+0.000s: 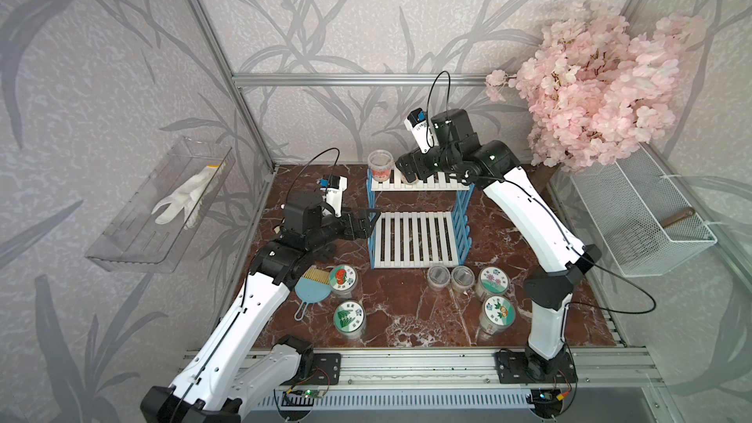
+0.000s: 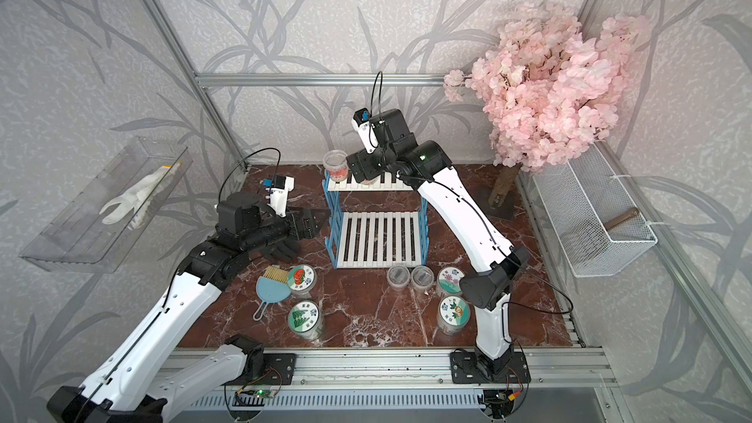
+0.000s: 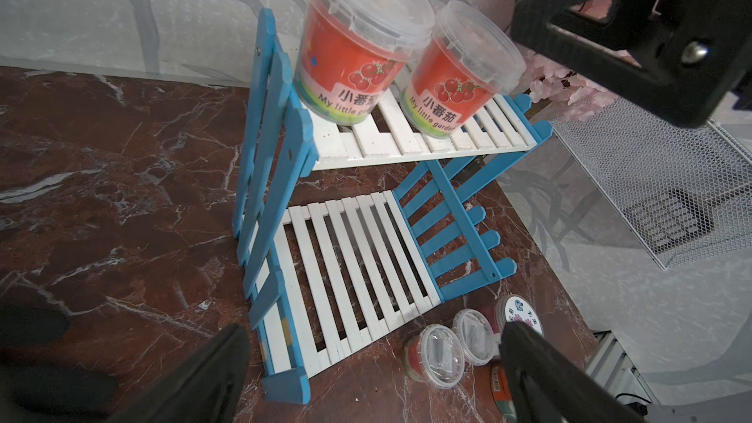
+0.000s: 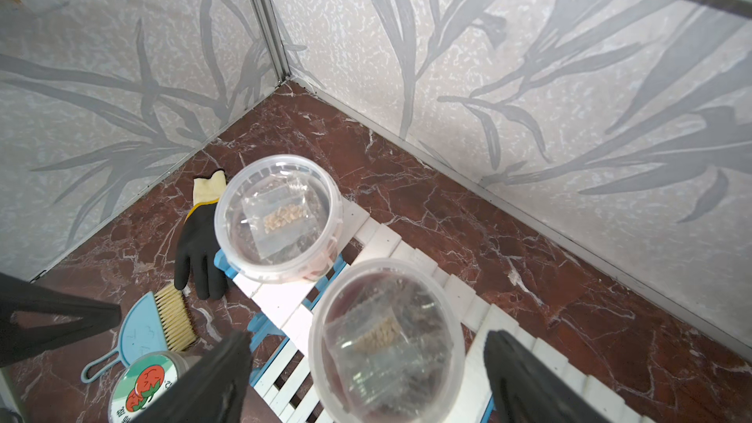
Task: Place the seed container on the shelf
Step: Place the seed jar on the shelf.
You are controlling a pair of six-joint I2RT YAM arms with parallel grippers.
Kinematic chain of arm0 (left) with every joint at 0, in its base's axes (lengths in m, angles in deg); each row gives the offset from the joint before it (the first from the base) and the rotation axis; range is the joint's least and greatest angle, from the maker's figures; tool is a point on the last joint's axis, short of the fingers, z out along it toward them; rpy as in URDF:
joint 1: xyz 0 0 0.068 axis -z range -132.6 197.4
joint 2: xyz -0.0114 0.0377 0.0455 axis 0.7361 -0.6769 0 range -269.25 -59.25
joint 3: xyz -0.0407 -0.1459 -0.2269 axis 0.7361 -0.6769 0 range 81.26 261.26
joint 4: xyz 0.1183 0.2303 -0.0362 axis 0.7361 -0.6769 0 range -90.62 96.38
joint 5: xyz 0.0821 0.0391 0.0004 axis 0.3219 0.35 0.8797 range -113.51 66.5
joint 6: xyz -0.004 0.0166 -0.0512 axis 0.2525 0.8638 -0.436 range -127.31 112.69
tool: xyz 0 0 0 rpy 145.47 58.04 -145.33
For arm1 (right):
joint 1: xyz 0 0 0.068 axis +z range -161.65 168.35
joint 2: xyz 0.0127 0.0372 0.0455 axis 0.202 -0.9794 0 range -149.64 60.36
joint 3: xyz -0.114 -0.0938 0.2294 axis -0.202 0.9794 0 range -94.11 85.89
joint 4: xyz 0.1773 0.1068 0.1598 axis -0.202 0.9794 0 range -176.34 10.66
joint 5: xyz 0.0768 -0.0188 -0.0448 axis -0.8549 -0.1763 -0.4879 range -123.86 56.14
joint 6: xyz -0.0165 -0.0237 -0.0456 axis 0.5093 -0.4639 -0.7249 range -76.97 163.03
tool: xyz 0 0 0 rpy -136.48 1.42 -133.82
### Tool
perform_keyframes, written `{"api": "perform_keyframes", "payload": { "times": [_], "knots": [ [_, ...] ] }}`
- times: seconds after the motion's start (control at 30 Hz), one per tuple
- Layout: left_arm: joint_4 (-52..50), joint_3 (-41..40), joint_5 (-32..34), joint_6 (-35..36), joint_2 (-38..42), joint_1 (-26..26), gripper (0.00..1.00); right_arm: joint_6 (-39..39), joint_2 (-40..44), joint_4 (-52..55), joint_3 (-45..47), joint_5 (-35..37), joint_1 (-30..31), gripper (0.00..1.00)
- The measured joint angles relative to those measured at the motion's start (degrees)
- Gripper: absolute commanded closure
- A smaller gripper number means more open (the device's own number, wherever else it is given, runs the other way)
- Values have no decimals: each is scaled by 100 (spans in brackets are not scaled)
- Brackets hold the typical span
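The container (image 3: 460,71) stands upright on the top tier of the shelf (image 1: 413,238), near the middle, just beside a twin tub (image 1: 381,164) at the tier's left end. Both carry red tomato labels and clear lids with a seed packet under them.

The right gripper (image 4: 366,339) hangs over the container with its jaws apart. In the right wrist view a gap shows between each finger and the lid's rim, so it looks let go of rather than held. I judge the placing done and the release in hand. The next move is to close on the container again and then open, without nudging the twin tub.

The left gripper (image 1: 371,221) is spread wide and empty, just beside the shelf's left blue frame, well above the lower tier. That tier is bare.

On the bench (image 1: 407,319) in front of the shelf sit two small clear tubs (image 1: 449,277) and four lidded jars (image 1: 342,278). A dustpan with brush (image 1: 311,290) and a black glove (image 4: 199,246) lie to the left. None of these blocks the way out. The blossom tree (image 1: 598,87) and wire basket (image 1: 643,217) are well apart.
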Motion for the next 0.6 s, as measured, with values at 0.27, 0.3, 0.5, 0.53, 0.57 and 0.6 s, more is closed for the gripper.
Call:
{"api": "perform_keyframes", "payload": {
  "times": [0.27,0.3,0.5,0.53,0.57,0.6],
  "knots": [
    [-42,0,22,0,72,-15,0,52,-555,708,-901,138,15,7],
    [-42,0,22,2,72,-17,0,63,-573,767,-925,186,15,7],
    [-44,0,24,4,72,-20,0,142,-682,866,-957,332,15,9],
    [-44,0,24,4,72,-20,0,151,-702,870,-957,343,9,10],
    [-42,0,24,4,72,-20,0,160,-721,879,-957,341,7,11],
    [-42,0,24,4,72,-20,0,175,-743,894,-964,339,4,12]
  ]
}}
